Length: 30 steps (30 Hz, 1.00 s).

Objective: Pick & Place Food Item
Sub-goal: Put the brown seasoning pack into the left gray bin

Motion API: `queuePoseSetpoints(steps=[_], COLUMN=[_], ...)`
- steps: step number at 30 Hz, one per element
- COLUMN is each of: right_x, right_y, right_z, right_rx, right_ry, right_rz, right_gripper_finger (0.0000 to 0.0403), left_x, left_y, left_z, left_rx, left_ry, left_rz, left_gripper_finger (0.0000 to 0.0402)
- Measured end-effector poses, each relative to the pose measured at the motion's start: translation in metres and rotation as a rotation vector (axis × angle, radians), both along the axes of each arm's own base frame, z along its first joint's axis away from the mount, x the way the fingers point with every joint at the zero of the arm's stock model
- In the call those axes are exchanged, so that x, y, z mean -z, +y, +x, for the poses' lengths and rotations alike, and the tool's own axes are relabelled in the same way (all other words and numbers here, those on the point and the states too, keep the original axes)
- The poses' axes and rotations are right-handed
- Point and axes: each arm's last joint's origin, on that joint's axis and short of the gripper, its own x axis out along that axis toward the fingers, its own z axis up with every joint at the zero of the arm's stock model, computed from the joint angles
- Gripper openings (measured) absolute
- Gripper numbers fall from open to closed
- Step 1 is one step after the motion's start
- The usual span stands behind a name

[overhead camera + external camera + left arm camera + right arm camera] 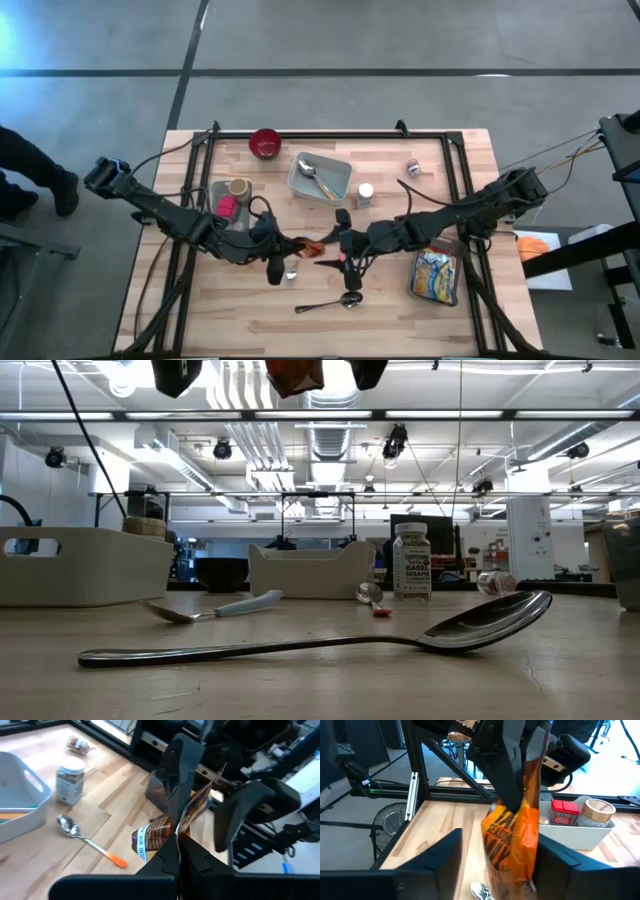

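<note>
A: Where's the food item?

B: The orange snack packet [312, 243] hangs above the middle of the wooden table [470, 310], between the 2 arms. The left gripper [297, 242] is pinching one edge of it, fingers pressed together on the foil; the left wrist view shows the crinkled edge clamped between its dark fingers [186, 851].

A: And the right gripper?

B: The right gripper [328, 245] sits at the packet's other side with its 2 fingers [442, 855] spread apart, one on each side of the packet [517, 830] and not touching it.

A: What lies under them?

B: A large metal spoon [330, 303] lies on the table nearer the front edge, and a smaller spoon with an orange tip [87, 841] lies close by. Farther back stand a white tray [322, 178] with a spoon in it, a spice jar [365, 194] just beside it, and a red bowl [265, 143]. A bin [232, 200] with a red tin and a can sits to the left, and a colourful bag [437, 275] lies on the right
</note>
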Motion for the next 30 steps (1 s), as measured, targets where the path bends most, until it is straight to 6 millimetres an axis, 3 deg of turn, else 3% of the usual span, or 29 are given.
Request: queuePoseSetpoints(steps=[5,11,20,30], right_x=[0.003,0.010,0.013,0.035], right_y=[-0.001,-0.004,-0.005,-0.007], right_z=[-0.001,-0.003,-0.004,-0.017], right_rx=[0.006,0.081,0.122,0.179], right_ry=[0.035,0.102,0.140,0.387], right_rz=[-0.005,-0.019,-0.017,0.014], right_gripper_finger=[0.0252,0.0281,0.0283,0.0283], left_x=[0.001,-0.010,-0.024,-0.021], left_y=[0.004,0.011,0.021,0.037], left_z=[-0.005,-0.015,-0.034,-0.068], left_rx=[-0.048,-0.165,-0.288,-0.507], left_ry=[0.032,0.161,0.345,0.620], left_rz=[0.004,0.036,0.054,0.013], left_gripper_finger=[0.0000,0.0000,0.0000,0.0000])
